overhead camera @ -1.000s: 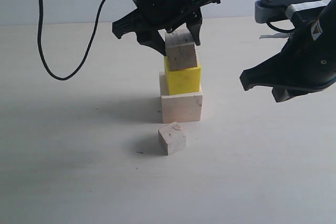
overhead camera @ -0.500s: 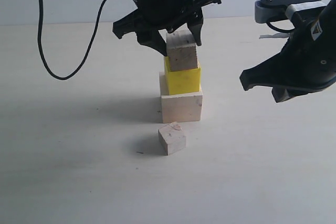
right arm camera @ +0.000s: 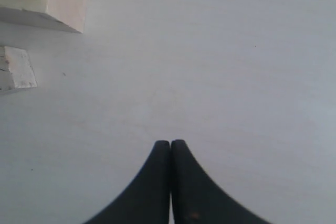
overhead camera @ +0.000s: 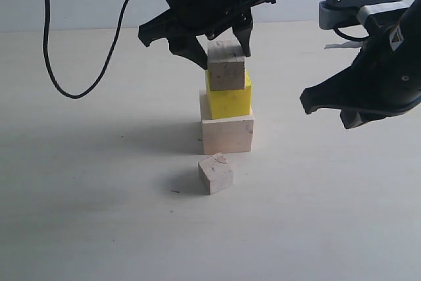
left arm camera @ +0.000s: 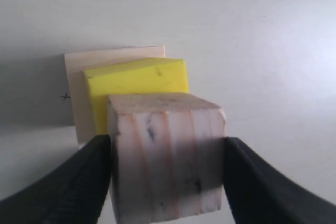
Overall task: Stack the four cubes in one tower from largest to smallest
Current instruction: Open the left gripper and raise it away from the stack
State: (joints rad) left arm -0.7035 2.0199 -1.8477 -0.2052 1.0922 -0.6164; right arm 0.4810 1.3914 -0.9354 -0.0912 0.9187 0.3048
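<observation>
1. See left claw (overhead camera: 222, 52) clamped on one small wood cube (left arm camera: 167, 156); black fingers (left arm camera: 73, 182) pressed against two opposite side faces in the left wrist view.
2. Find that cube between the fingertips, top face tucked just under the claw body, lower part sticking out below the tips.
3. Place it directly over the yellow cube (overhead camera: 229, 102), roughly level, bottom edge at the yellow top face. Cannot tell whether touching or just above.
4. Find yellow cube seated on the large pale cube (overhead camera: 227, 133), inside its footprint; large pale cube flat on the table (overhead camera: 99, 195).
5. Find second small wood cube (overhead camera: 216, 174) loose on the table, just in front of the large pale cube in the exterior view, not touching it, chipped at a top corner, outside both claws.
6. See right claw (right arm camera: 170, 148) closed on nothing, fingertips pressed together, raised above bare table well to the right of the stack in the exterior view.
7. In the right wrist view, spot the loose cube and a corner of the stack at the frame edge, well apart from the closed tips.
</observation>
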